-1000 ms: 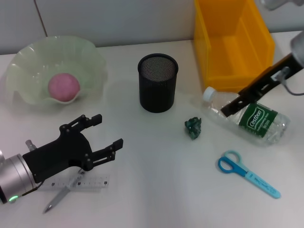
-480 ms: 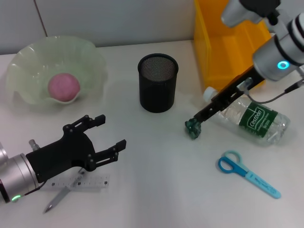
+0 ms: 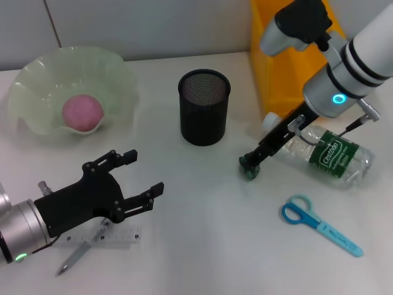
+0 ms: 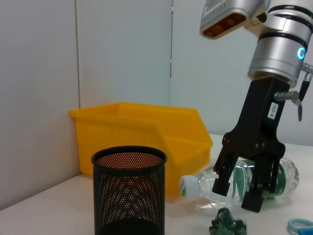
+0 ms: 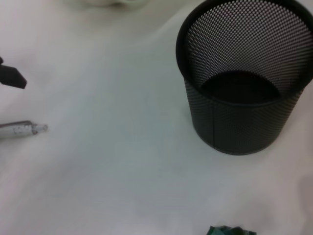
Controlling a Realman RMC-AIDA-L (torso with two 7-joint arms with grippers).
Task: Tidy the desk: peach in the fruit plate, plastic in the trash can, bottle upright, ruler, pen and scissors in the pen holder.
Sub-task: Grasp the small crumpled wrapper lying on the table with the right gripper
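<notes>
Right gripper point(image 3: 252, 165) over green plastic scrap point(image 3: 250, 169), jaws spread apart, nothing held.
Left gripper point(image 3: 136, 178) spread wide above ruler point(image 3: 123, 236) and pen point(image 3: 75, 259), near tabletop's front-left edge.

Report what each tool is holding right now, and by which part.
Nothing is held. The right tool hangs open just above the crumpled green plastic scrap, not gripping it. The left tool is open and empty over the white desk.
</notes>
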